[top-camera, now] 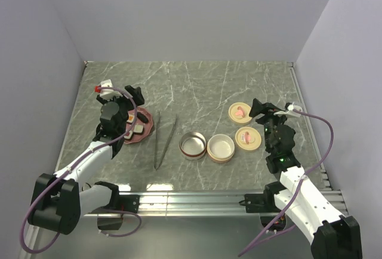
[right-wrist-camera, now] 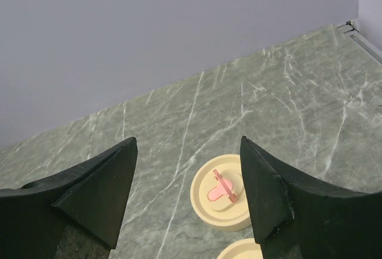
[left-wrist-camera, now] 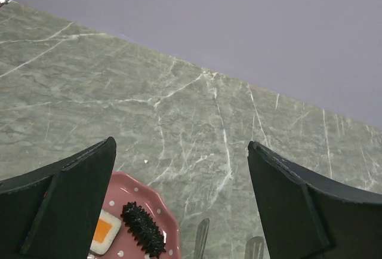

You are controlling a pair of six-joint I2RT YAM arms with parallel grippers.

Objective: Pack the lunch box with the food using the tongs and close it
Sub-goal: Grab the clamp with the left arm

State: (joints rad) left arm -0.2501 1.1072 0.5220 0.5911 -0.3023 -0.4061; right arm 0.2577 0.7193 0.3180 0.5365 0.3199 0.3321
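At left, the left claw (left-wrist-camera: 180,157) stands wide open and empty over the plate (top-camera: 148,119) of food (top-camera: 138,130). We move it right to the tongs (top-camera: 162,141), lying on the desk (top-camera: 239,80) just beside the plate, and close across both arms near mid-length. Past the open lunch box tins (top-camera: 193,145), the right claw (right-wrist-camera: 188,148) hangs wide open and empty near the lids (top-camera: 239,113).

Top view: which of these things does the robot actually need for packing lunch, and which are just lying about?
Needed: food; tongs; lunch box bowls, left and right; their lids, far and near.
Just there: pink plate, which only carries the food.
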